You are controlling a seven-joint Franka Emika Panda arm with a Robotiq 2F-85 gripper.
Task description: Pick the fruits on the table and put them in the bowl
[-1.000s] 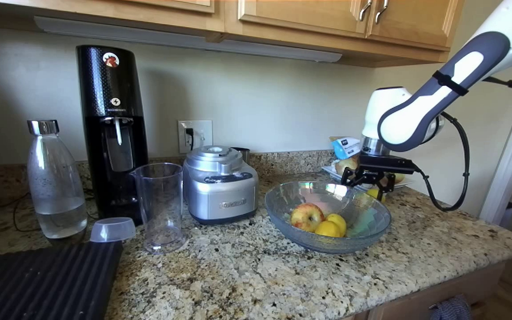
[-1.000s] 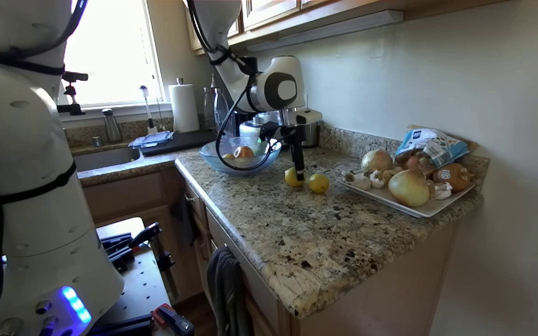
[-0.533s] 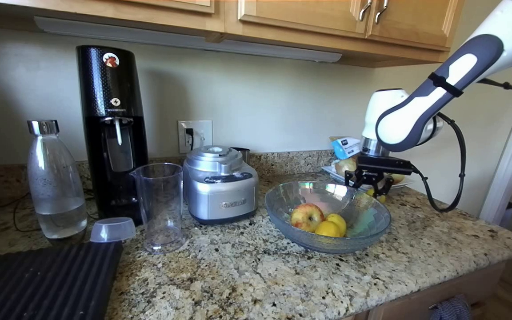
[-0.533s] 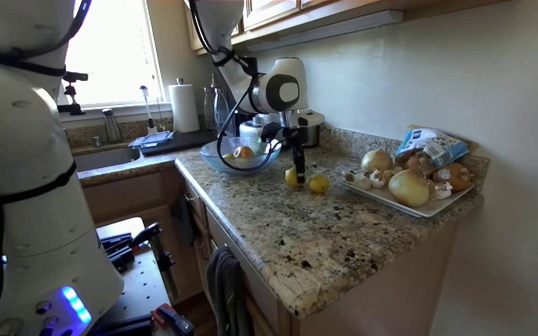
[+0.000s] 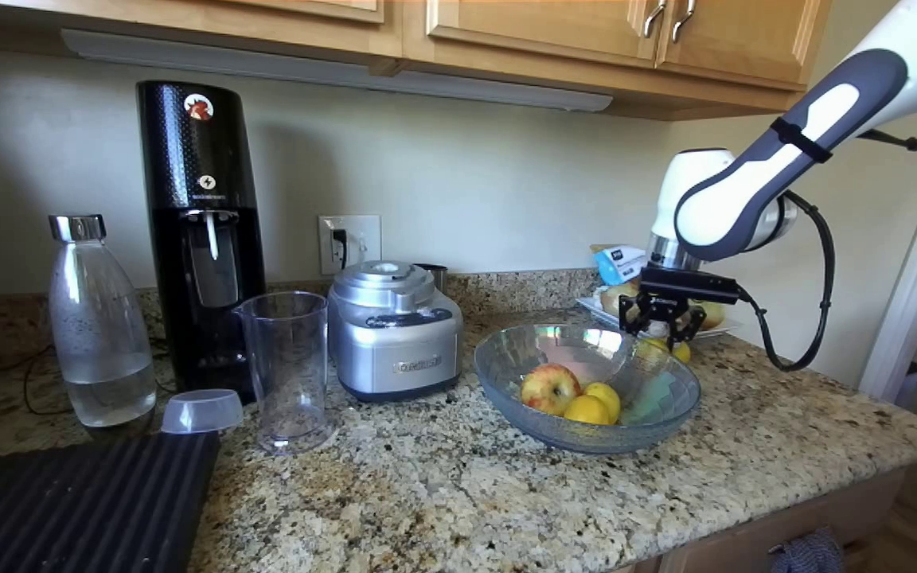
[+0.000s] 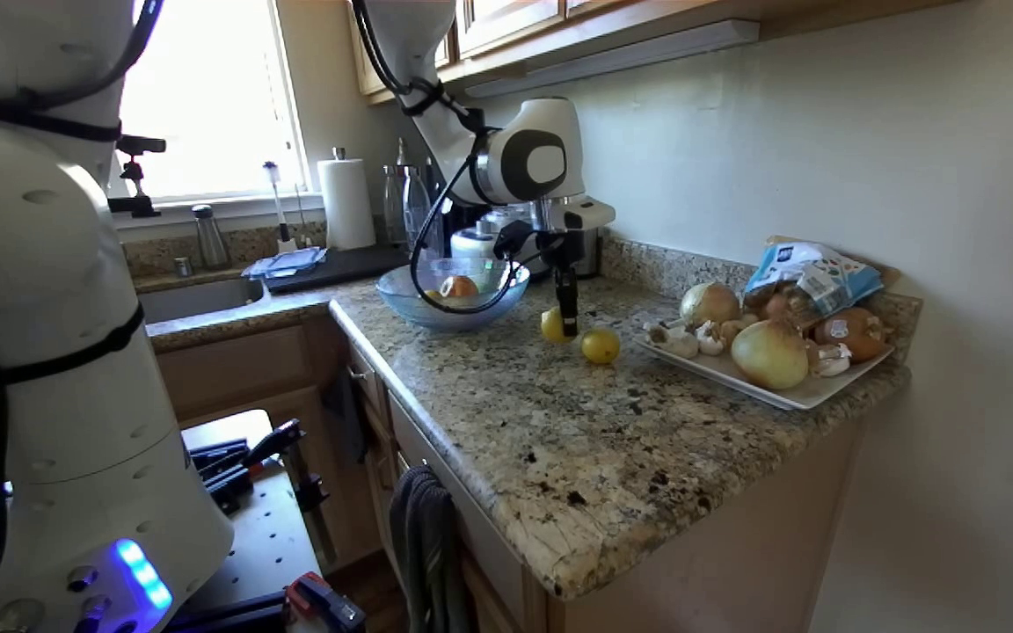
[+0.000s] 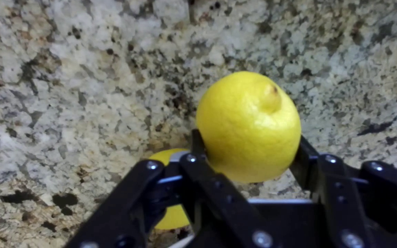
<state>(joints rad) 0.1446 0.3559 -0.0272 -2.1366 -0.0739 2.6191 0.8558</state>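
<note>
Granite countertop [image 5: 427, 493], pale wall [image 5: 498, 191], wooden cabinets [image 5: 554, 32], lemon [image 7: 248, 127] gripped between jaws.

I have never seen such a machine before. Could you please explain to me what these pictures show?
This is a white robot arm with a black hand. Two cameras stand outside the robot; a third, on its wrist, gives the close view. There, the hand grips a lemon; whether it is off the counter is hard to tell. Another lemon lies on the counter nearby. The glass bowl holds an apple and two yellow fruits. Onions and garlic rest on a plate.
</note>
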